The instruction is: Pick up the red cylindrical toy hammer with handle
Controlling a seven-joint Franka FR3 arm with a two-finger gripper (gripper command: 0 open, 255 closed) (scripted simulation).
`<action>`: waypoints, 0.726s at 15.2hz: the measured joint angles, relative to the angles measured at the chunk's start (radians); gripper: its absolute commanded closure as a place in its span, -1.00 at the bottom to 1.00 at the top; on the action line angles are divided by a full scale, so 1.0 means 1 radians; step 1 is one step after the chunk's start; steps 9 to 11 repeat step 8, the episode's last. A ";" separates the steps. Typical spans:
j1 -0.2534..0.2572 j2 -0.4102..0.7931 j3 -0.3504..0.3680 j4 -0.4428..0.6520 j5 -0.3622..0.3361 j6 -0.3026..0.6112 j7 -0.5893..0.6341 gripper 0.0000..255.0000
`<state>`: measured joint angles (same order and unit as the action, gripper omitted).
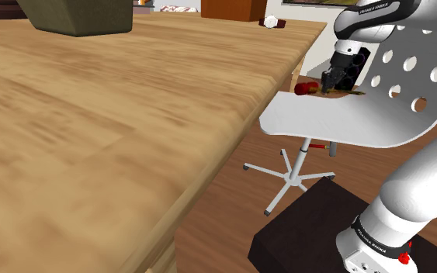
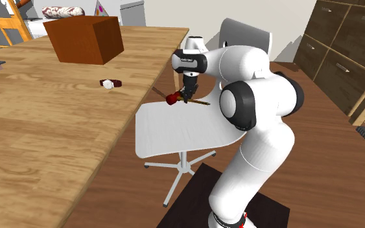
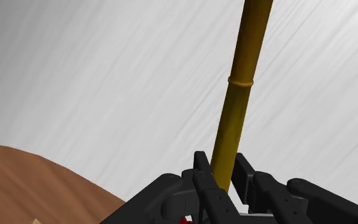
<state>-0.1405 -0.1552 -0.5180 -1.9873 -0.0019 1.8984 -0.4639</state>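
Pinched the yellow-brown handle (image 3: 234,121) of the toy hammer (image 2: 173,99) between the jaws, just beside its red head (image 1: 308,87) — probably to curb swing at the heavy end — and held it over the white chair seat (image 1: 325,128), at the bench's (image 1: 131,116) 3 o'clock in the shoulder view.

The hammer (image 3: 238,108) handle's far end runs out of the wrist view, and the fingers (image 3: 204,181) hide its head but for a red sliver. The shoulder view's right edge cuts off the arm (image 1: 418,178). A small white-and-dark thing (image 1: 272,22) on the surface (image 1: 131,116) is too small to name
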 measured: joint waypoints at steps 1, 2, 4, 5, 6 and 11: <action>0.001 -0.002 0.002 0.011 -0.001 -0.013 0.003 1.00; 0.000 -0.005 0.002 0.025 -0.003 -0.030 0.003 1.00; 0.001 -0.008 0.003 0.050 -0.004 -0.056 0.006 1.00; 0.001 -0.005 0.003 0.064 -0.002 -0.069 0.005 1.00; 0.001 -0.005 0.003 0.080 -0.002 -0.085 0.005 1.00; 0.002 -0.009 0.005 0.097 -0.004 -0.105 0.008 1.00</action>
